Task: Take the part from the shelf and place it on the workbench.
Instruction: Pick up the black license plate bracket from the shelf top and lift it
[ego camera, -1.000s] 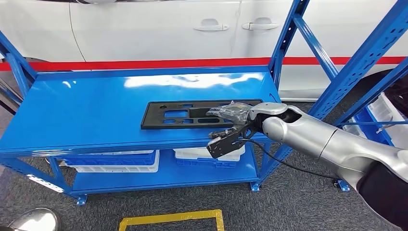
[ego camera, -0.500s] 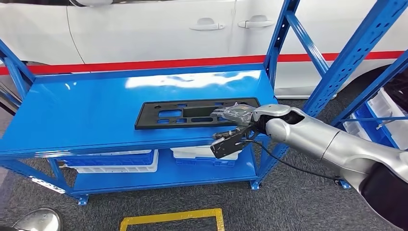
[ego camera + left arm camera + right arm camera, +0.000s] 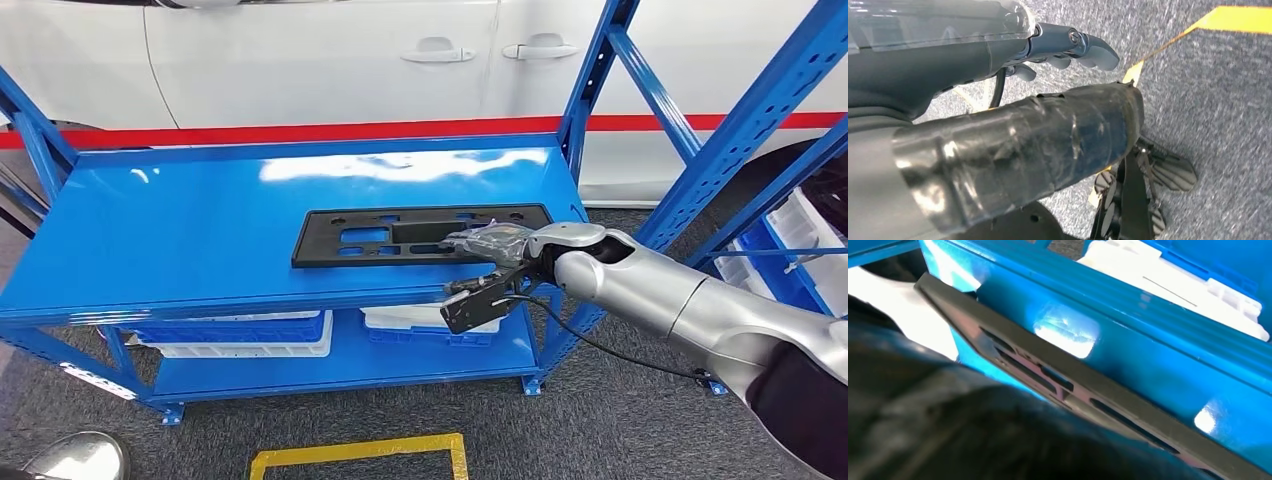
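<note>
The right hand (image 3: 492,243) rests on the near right end of the flat black plastic panel with cut-outs (image 3: 400,235); whether it grips I cannot tell; the panel lies on the blue metal shelf (image 3: 200,220), looks light, stiff, slick; best pinched at its near right edge.

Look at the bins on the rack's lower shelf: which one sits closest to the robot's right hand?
The white and blue bin at the shelf's right end, directly below the right hand. The other bin sits further left.
</note>
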